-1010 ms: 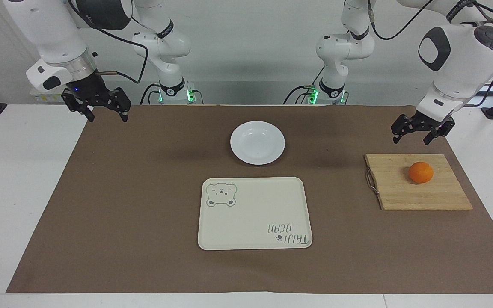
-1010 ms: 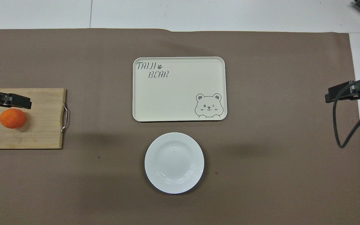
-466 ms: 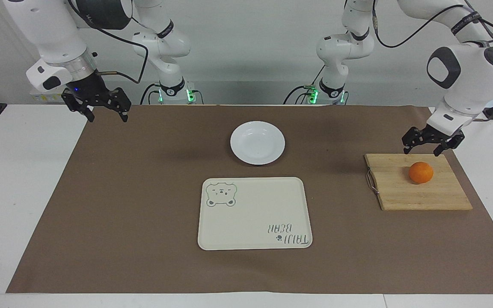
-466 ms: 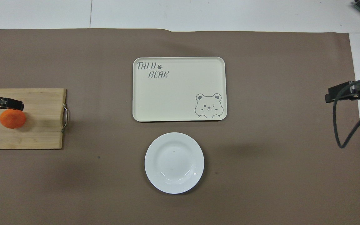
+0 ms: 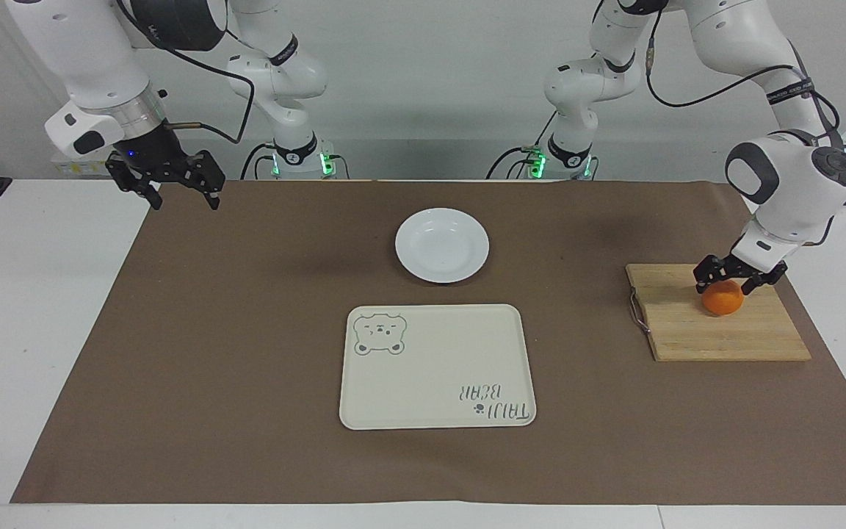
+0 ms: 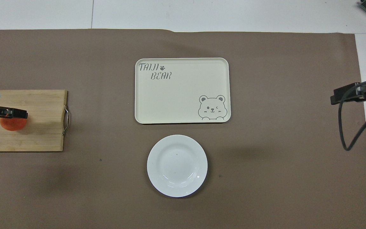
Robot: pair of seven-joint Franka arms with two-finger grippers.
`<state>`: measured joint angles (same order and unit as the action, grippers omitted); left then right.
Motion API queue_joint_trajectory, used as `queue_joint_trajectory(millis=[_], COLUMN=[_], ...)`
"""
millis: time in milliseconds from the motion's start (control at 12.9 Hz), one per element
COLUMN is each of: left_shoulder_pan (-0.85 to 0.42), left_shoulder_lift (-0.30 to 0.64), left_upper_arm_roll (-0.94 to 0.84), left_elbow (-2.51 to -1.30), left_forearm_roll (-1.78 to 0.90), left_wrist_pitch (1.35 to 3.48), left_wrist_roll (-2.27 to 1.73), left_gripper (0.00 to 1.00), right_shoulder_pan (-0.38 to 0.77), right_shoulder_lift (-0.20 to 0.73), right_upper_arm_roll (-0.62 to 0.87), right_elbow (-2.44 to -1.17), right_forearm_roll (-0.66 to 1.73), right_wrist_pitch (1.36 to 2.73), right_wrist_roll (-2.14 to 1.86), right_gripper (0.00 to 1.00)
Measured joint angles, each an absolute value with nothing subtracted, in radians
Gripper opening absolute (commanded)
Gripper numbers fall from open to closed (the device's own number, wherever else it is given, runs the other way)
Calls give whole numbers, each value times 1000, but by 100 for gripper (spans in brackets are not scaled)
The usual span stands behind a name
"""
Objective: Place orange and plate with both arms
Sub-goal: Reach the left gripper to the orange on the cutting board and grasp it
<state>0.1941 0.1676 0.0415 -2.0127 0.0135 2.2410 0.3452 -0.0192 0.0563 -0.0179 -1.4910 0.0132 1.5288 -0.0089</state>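
Observation:
The orange [image 5: 722, 302] lies on a wooden cutting board [image 5: 717, 334] toward the left arm's end of the table. My left gripper [image 5: 736, 282] is low over it and open, one finger on each side of the fruit's top; whether the fingers touch it I cannot tell. In the overhead view the left gripper [image 6: 9, 113] covers the upper part of the orange [image 6: 11, 125]. The empty white plate [image 5: 441, 245] sits mid-table, nearer to the robots than the tray. My right gripper [image 5: 166, 187] waits open in the air over the brown mat's edge at the right arm's end.
A cream tray with a bear drawing [image 5: 438, 367] lies farther from the robots than the plate [image 6: 177, 165]. The cutting board [image 6: 40, 127] has a metal handle on the side toward the tray [image 6: 182, 90]. A brown mat [image 5: 247, 330] covers the table.
My left gripper has come down onto the orange, jaws still wide. The right arm, plate and tray have not moved.

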Motion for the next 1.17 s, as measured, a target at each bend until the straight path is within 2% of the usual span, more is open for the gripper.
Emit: queue_joint_trajectory(millis=[621,1165], left_shoulder_pan=[215,227], left_shoulder_lift=[178,225], left_upper_arm_roll=[39,41], left_elbow=[-2013,-2018], left_forearm_roll=[14,13], left_wrist_pitch=[2310,2328], left_wrist_roll=[346,346], left_gripper=[100,100], right_shoulder_pan=[-19,-19], right_shoulder_lift=[56,56], right_upper_arm_roll=[-18,-18], right_elbow=[-1491,-1491], right_forearm_roll=[13,13], right_wrist_pitch=[1529,1529], right_wrist_roll=[-9,-9], right_gripper=[100,100])
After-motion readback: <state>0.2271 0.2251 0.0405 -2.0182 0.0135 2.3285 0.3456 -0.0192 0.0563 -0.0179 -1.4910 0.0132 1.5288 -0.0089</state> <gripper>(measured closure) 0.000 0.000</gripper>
